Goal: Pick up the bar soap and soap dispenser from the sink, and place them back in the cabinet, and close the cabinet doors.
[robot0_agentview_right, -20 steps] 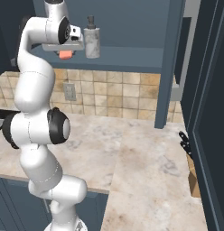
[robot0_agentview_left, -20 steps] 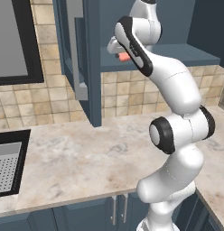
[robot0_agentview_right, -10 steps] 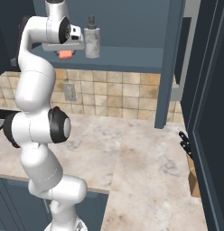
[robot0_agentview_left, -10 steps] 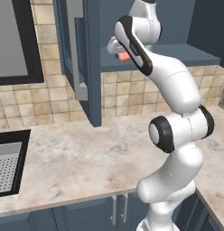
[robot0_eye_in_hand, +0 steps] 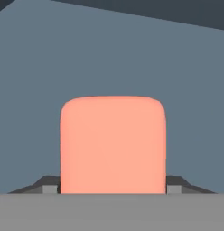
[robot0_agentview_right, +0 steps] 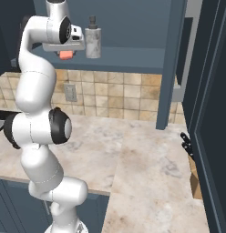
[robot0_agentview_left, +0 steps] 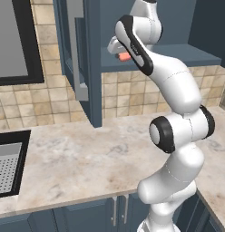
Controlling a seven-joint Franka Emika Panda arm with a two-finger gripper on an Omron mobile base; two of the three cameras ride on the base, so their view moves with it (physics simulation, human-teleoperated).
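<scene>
The salmon bar soap sits between my gripper fingertips, whose pads lie against its two sides. My gripper is raised to the front edge of the blue shelf in the open cabinet, with the bar soap hanging just below the hand. From the left, the bar soap peeks out behind the wrist. The white-grey soap dispenser stands upright on the shelf, just right of the hand. One cabinet door stands open at the left, the other at the right. The black sink is at the far left.
A marbled counter runs below the cabinet, with tiled wall behind. A wall outlet is behind the arm. A dark window pane hangs above the sink. A knife block stands by the right door.
</scene>
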